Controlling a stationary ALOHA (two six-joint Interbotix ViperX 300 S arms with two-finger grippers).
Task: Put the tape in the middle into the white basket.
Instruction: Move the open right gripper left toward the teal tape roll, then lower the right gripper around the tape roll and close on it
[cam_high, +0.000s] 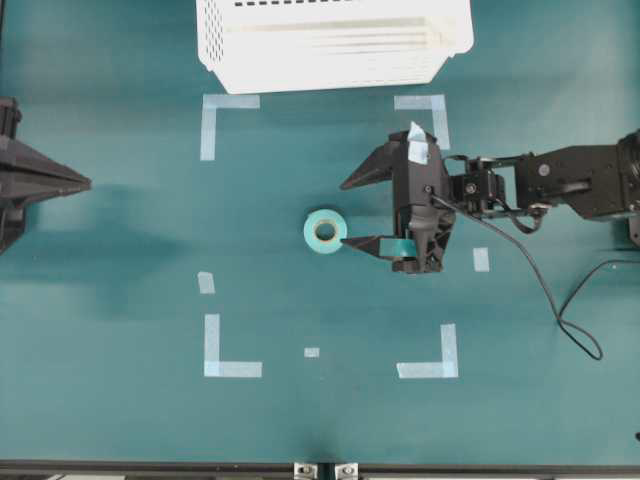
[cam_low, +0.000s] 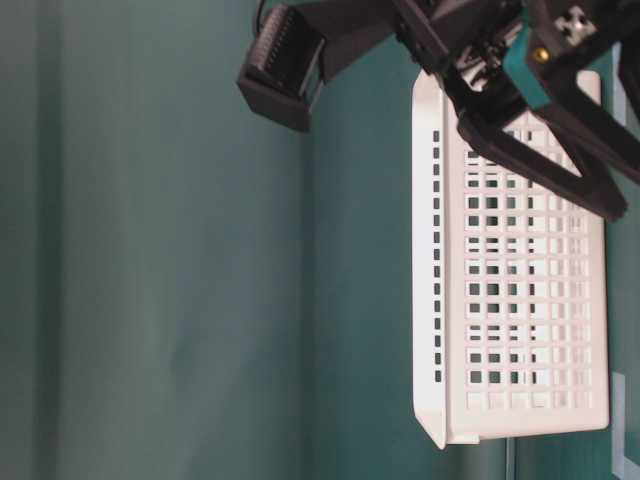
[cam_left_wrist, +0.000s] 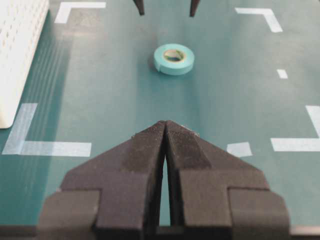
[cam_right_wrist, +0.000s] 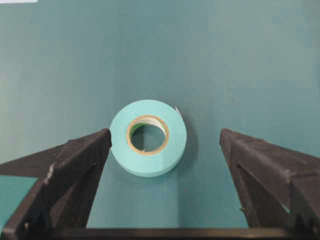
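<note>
Tape (cam_high: 324, 230) flat on the green surface (cam_high: 120, 300), centre of the overhead frame, inside the pale corner marks (cam_high: 232, 345), core up, so likely easiest pinched across its rim. Right claw (cam_high: 345, 213) just right of it, spread wide, one finger (cam_right_wrist: 75, 160) almost at the roll's edge, the other (cam_right_wrist: 260, 160) well clear; nothing gripped yet. Left claw (cam_left_wrist: 165, 131) pressed together, parked at far left. Basket (cam_high: 330, 45) at top centre, well apart, waiting.

Overhead looks straight down; both wrist views share the tape (cam_high: 324, 230).
</note>
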